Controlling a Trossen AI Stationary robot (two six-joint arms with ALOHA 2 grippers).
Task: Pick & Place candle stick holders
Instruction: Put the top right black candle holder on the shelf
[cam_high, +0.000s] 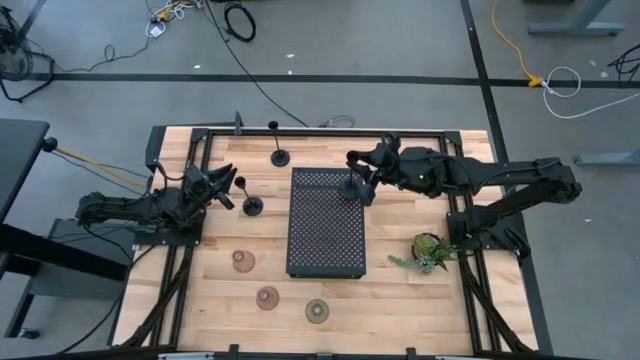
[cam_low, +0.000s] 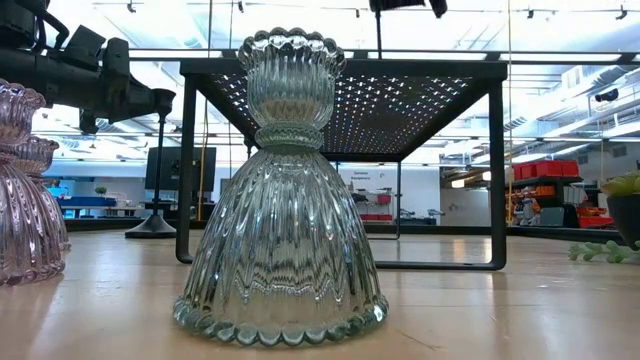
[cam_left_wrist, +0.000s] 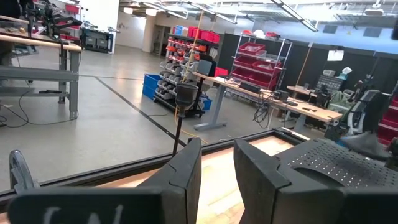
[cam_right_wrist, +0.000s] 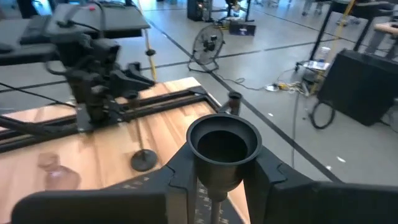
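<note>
On the wooden table (cam_high: 400, 300) I count three black candle stick holders and three glass ones. The right gripper (cam_high: 356, 187) is over the far right part of the black perforated tray (cam_high: 326, 235), its fingers clamped on the stem of one black holder (cam_right_wrist: 222, 146); the right wrist view shows the cup-shaped top of that held holder just above the two fingers (cam_right_wrist: 177, 180), one on each side of the stem. Whether its base touches the tray surface is hard to tell from above.

A second black holder (cam_high: 254, 207) stands on the wood between the left gripper (cam_high: 226, 190) and the tray, just beside the gripper's tips. A third black holder (cam_high: 280, 157) stands farther back, near the table's far edge, left of the tray's far corner. The left gripper's fingers (cam_left_wrist: 186, 177) are apart with nothing between them; past them the left wrist view shows a thin black stem with a cup top.

The three glass holders sit on the near half of the table, left of and in front of the tray: two pinkish ones (cam_high: 243, 261) (cam_high: 267, 297) and one greenish one (cam_high: 317, 311). In the low view the greenish ribbed glass holder (cam_low: 282, 230) stands upright, close to the camera.

A small green plant sprig (cam_high: 430, 252) lies right of the tray.
</note>
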